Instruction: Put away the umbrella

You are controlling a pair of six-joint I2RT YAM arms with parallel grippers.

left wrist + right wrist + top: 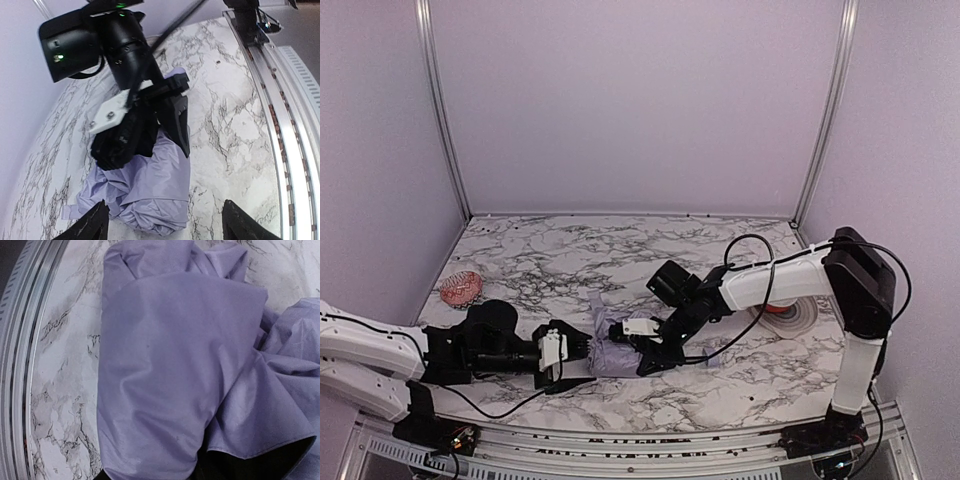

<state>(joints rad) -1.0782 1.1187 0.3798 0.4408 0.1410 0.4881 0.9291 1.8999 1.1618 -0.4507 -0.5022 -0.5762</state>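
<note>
— Where's the umbrella lying?

— Crumpled on the bench, close to the near edge and about the middle, between the two arms. It's a loose lavender heap with a bit of black lining showing at one fold. I can't make out the shaft, the handle or the strap from here.

— And the arms?

— The right arm's fingers come in from the right and are dug down into the top of the heap. They've pinched cloth. The left arm's fingers are spread wide and holding nothing, raised at the left end of the heap, just beside it.

— So what stage would you call this?

— Gathering the canopy, I'd say. It's collapsed but nowhere near rolled, so the job looks well short of done.

— Next move?

— Probably the left fingers need to slide in over that loose left end and close on it, with the right pinning the heap, so the cloth can be folded tight. It looks like slippery stuff, and a shallow bite could slide off.
</note>
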